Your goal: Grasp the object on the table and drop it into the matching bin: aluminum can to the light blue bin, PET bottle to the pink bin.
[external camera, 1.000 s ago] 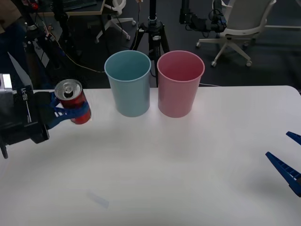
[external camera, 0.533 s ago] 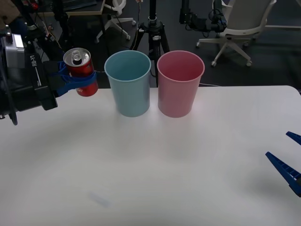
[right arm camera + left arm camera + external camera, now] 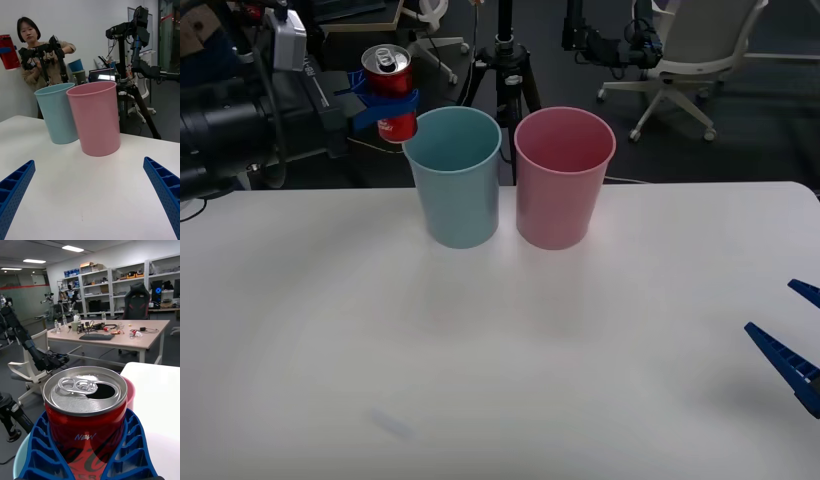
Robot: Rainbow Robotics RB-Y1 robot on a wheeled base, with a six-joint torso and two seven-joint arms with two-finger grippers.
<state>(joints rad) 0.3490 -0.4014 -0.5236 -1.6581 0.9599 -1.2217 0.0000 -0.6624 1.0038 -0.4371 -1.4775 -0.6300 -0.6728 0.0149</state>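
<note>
The red aluminum can (image 3: 389, 91) with its silver top hangs upright in the air, just left of the light blue bin (image 3: 453, 178) and above its rim level. My left gripper (image 3: 385, 105) is shut on the can; its blue fingers (image 3: 131, 450) wrap the can (image 3: 85, 416) in the left wrist view. The can (image 3: 9, 51) also appears high beside the light blue bin (image 3: 58, 113). The pink bin (image 3: 563, 177) stands right of the blue one, close to it. My right gripper (image 3: 792, 340) rests open low over the white table (image 3: 500, 380) at the right edge, its fingers (image 3: 165, 191) wide apart.
Both bins stand near the table's far edge. Behind it are a black tripod (image 3: 502, 60), office chairs (image 3: 690, 50) and cables on a dark floor. A person stands behind the table in the right wrist view, away from the task's things.
My left arm has lifted the can from low over the table's left side, up and to the right, to beside the light blue bin's rim. The right arm stayed still.
</note>
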